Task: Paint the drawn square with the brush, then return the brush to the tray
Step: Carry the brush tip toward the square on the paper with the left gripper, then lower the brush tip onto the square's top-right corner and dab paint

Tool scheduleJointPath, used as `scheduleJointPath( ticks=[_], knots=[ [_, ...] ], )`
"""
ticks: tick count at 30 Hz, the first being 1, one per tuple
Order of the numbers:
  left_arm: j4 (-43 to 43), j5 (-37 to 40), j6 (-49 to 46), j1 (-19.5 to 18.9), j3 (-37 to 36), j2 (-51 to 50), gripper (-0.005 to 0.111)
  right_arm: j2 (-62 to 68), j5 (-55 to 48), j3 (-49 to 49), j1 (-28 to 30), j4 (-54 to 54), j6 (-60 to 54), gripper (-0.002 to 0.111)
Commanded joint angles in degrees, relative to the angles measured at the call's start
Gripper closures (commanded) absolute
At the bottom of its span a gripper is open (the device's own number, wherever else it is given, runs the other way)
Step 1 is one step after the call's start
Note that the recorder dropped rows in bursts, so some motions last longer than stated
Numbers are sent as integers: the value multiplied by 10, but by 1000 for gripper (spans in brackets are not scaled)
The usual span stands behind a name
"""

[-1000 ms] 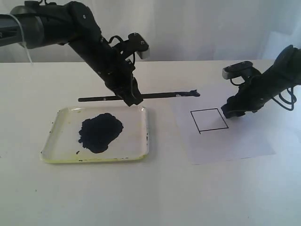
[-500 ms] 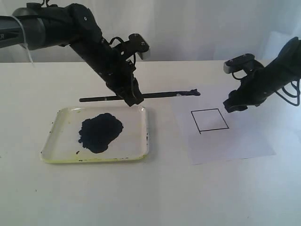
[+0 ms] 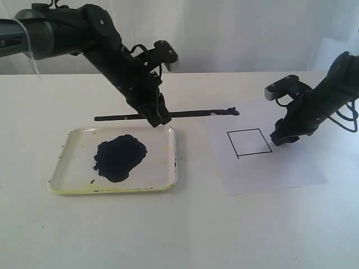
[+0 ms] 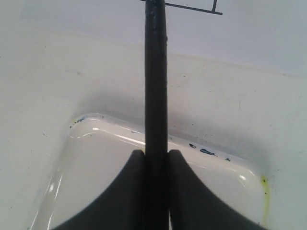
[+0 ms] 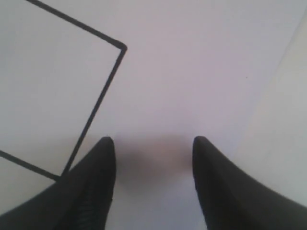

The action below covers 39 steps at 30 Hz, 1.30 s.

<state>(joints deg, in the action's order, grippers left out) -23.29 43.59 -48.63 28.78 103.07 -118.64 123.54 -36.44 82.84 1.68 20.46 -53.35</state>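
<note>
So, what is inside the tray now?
Only a blue-black paint blob and a few dark specks near the tray rim. The brush is not inside; the left fingers hold it above the far edge. The floor beneath the blob is covered.

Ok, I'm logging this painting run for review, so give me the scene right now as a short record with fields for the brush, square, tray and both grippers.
brush: held level above the table, tip toward the paper sheet
left gripper: shut on the brush, over the tray's far edge
drawn square: black outline only, face white, unpainted
tray: on the table, holds a dark paint blob
right gripper: open, empty, low over the paper beside the square
</note>
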Motion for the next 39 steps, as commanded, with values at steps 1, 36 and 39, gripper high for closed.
scheduleJointPath(
  ticks=[1, 36, 39],
  knots=[
    [5, 15, -8, -1, 3, 10, 107, 11, -23, -2, 0, -19, -4, 61],
    [31, 26, -58, 39, 149, -107, 107, 11, -23, -2, 0, -25, -4, 61],
    [39, 19, -74, 47, 149, -117, 107, 11, -23, -2, 0, -25, -4, 61]
  ],
)
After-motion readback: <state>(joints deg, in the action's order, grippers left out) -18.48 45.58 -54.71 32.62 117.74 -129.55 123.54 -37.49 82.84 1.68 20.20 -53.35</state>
